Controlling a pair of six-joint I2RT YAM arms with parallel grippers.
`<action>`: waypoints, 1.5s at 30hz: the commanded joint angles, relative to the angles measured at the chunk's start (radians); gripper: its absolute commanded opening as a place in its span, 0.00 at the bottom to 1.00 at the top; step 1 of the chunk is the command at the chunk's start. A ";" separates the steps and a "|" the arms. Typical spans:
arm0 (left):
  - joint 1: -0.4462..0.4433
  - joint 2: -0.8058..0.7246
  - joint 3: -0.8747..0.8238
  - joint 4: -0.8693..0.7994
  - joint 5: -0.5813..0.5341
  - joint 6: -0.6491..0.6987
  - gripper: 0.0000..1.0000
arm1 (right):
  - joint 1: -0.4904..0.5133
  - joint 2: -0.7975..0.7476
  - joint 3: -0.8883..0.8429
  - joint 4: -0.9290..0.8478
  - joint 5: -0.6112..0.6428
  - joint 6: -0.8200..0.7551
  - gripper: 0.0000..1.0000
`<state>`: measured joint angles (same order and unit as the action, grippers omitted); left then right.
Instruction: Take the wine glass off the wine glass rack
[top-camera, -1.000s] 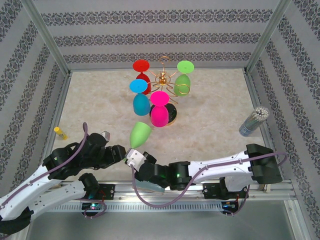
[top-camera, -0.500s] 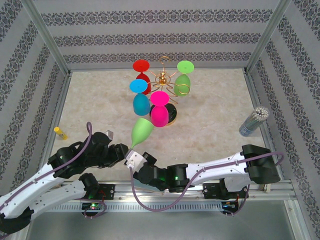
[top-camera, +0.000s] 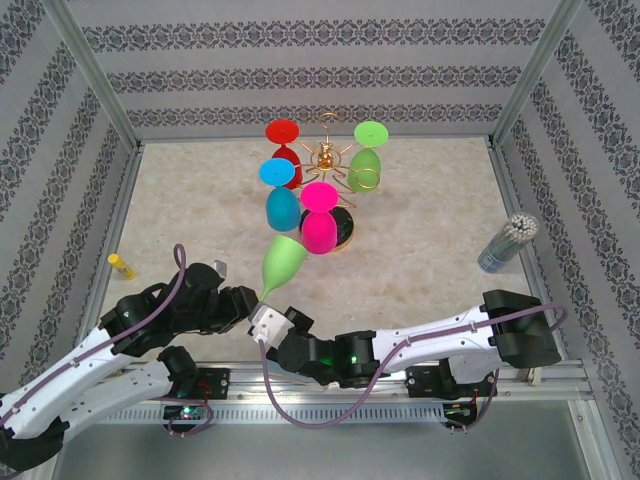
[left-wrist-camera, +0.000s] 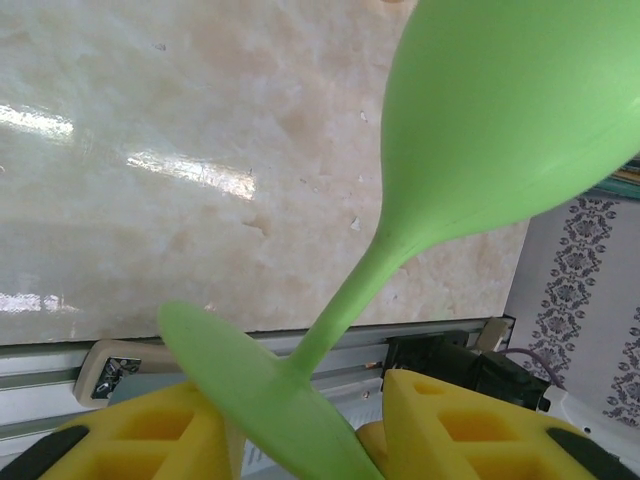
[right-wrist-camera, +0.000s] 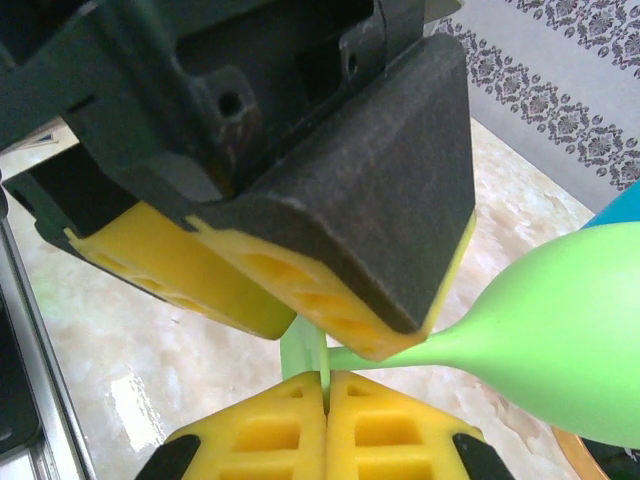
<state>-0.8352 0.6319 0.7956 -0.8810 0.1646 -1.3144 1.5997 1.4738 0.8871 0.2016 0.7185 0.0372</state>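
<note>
while the right gripper (right-wrist-camera: 326, 385) is pinched tight on the thin foot edge of the wine glass (top-camera: 282, 262), the left gripper (left-wrist-camera: 300, 400) straddles stem and foot, yellow fingers (left-wrist-camera: 440, 420) apart and not clamped on it. glass is light green, tilted and off the wine glass rack (top-camera: 327, 160), held over the near part of the table (top-camera: 430, 250) between both arms, bowl pointing toward the rack. rack stands further back, with red, blue, pink and green glasses on it.
</note>
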 joint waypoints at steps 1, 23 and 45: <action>0.021 -0.020 -0.017 0.018 -0.013 -0.011 0.40 | 0.009 -0.035 -0.017 0.030 0.022 -0.016 0.00; 0.042 0.018 -0.050 0.106 0.027 0.014 0.00 | 0.011 -0.056 -0.004 0.033 -0.018 -0.028 0.00; 0.042 0.008 -0.123 0.347 0.022 0.117 0.00 | -0.006 -0.191 0.054 -0.148 -0.140 0.112 0.21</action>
<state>-0.8028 0.6357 0.6975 -0.6209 0.2203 -1.2518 1.5887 1.3346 0.8970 0.0532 0.6189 0.0933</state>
